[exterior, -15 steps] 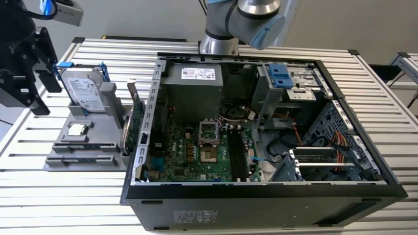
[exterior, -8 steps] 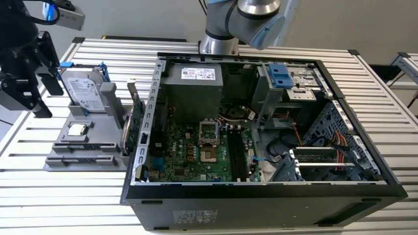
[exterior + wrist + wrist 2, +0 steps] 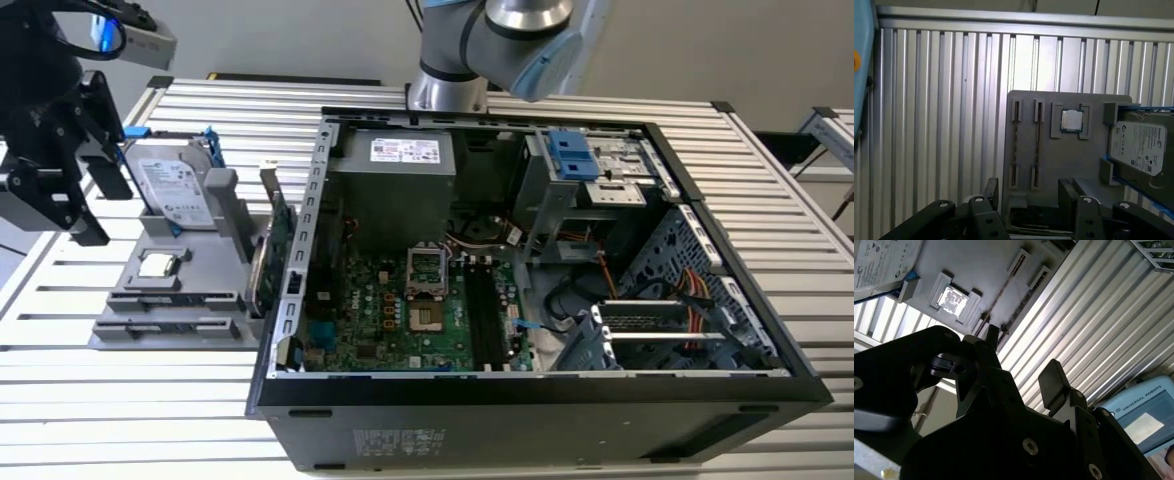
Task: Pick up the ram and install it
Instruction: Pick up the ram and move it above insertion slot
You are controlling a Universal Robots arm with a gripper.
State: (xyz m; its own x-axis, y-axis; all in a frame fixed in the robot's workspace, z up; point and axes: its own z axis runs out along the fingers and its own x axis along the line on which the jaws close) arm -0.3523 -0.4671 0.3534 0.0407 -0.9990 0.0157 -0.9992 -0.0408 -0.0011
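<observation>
The gripper (image 3: 1030, 185) hung above the tray (image 3: 1069, 160), its fingers (image 3: 992, 186) spread apart and holding nothing. The ram (image 3: 1038, 145) stood on edge in a tray slot, untouched, beside the chip (image 3: 1072, 120) and near the drive (image 3: 1139, 147).

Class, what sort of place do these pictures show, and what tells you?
Likely a robotics lab for computer assembly: a robot arm, an open computer case on a slatted table, a tray holding a hard drive.

HDD (image 3: 1138, 145) cut by edge, claw (image 3: 1029, 189) part-cropped
</observation>
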